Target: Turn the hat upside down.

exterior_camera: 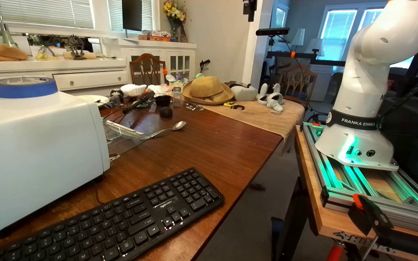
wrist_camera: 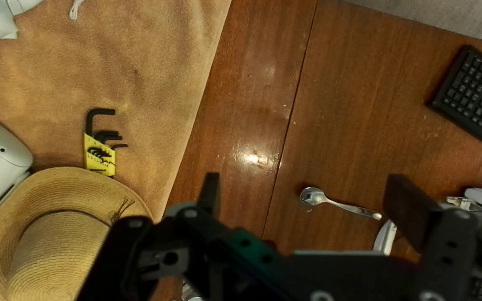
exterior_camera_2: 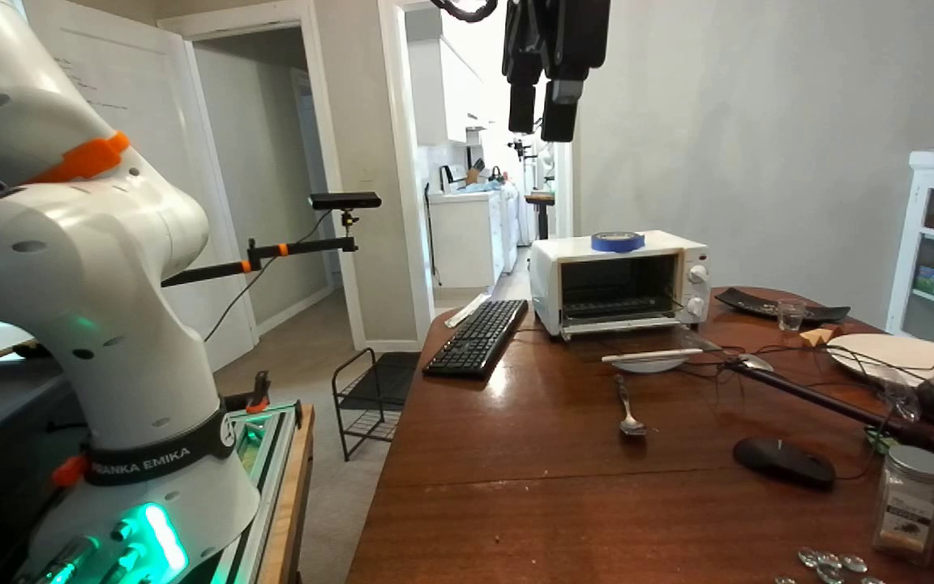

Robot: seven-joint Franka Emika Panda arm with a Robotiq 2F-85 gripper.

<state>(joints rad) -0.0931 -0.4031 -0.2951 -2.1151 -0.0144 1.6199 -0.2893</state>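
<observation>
Sitting crown-up, brim below, on cloth [exterior_camera: 258,115]: hat [exterior_camera: 208,90]. Long axis unclear; wrist view cuts off L/btm, gripper [wrist_camera: 303,190] hides pt. 2 jaws wide apart, empty.

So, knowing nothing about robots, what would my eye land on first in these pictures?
Most likely the big white robot arm beside the wooden table, green light glowing at its base, its black gripper hanging open above the table. Next, perhaps, the straw hat, crown up on the tan cloth, by a white headset. After that, the white toaster oven on the table, with a roll of blue tape on top.
</observation>
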